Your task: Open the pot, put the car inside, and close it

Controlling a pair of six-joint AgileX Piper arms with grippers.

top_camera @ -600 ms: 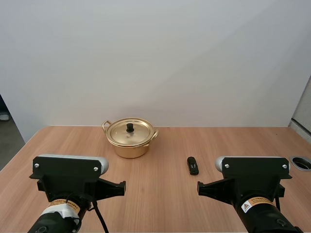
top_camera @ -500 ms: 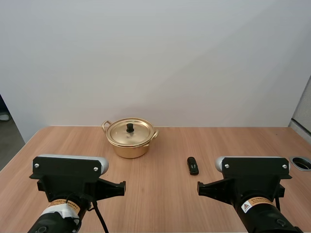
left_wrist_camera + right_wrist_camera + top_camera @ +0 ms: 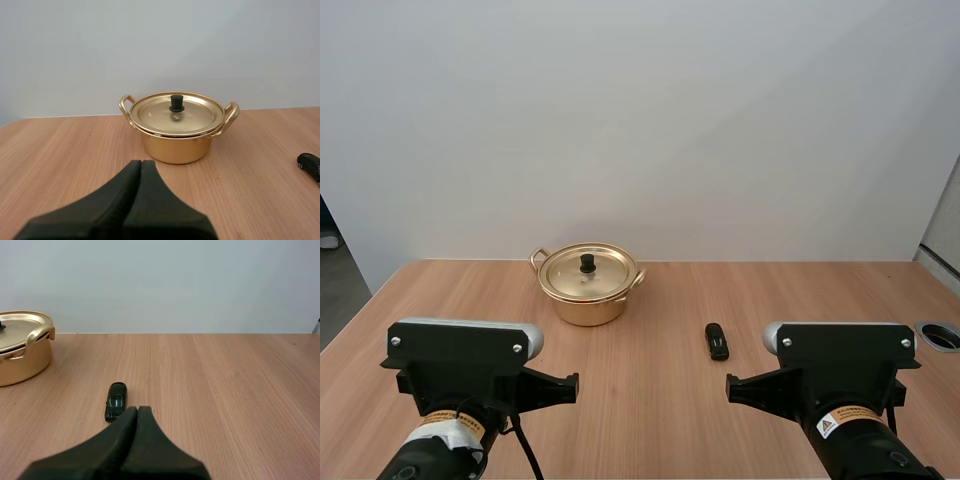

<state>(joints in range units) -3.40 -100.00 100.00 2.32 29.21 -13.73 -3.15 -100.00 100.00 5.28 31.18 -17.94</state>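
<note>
Still nothing shifted since half second ago: pot (image 3: 585,305) lidded, lid (image 3: 605,275) seated, car (image 3: 717,341) on table (image 3: 650,420) well right of pot, near right gripper (image 3: 137,409). Left gripper (image 3: 141,162) clenched on nothing, facing pot; right likewise, car just ahead. Task not begun, lid lift comes first

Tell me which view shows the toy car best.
The right wrist view: the car lies whole and close, just ahead of the right tool, windows visible. The high view shows it small and dark, right of the pot. The left wrist view catches only part of it.
</note>
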